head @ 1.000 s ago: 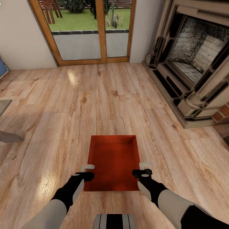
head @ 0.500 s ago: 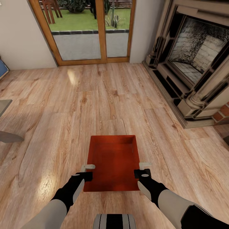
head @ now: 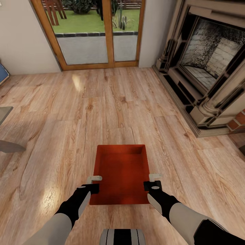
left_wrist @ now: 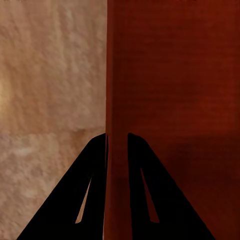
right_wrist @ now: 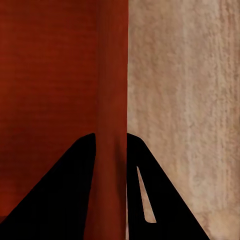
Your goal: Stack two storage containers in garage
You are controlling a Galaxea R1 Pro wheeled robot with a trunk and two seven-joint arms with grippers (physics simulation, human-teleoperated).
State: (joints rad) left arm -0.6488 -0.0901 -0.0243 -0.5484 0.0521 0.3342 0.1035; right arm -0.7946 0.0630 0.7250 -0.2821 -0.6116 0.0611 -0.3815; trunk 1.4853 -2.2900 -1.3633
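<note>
One orange-red storage container (head: 121, 173) sits on the light wood plank flooring of the living room, straight ahead of me and open side up. My left gripper (head: 92, 184) straddles its left wall near the front corner. In the left wrist view the two fingers of the left gripper (left_wrist: 117, 136) press on either side of that thin wall (left_wrist: 116, 90). My right gripper (head: 153, 182) grips the right wall the same way. In the right wrist view the right gripper (right_wrist: 111, 135) has a finger on each face of that wall (right_wrist: 112, 75).
A stone fireplace (head: 207, 68) with a raised hearth runs along the right. Wood-framed glass doors (head: 95, 34) onto a garden stand at the back. A table edge (head: 4, 114) and a blue sofa corner (head: 2, 73) show at the left edge.
Both grippers have shifted only a few pixels against the container's walls. The container and the camera have stayed where they were.
</note>
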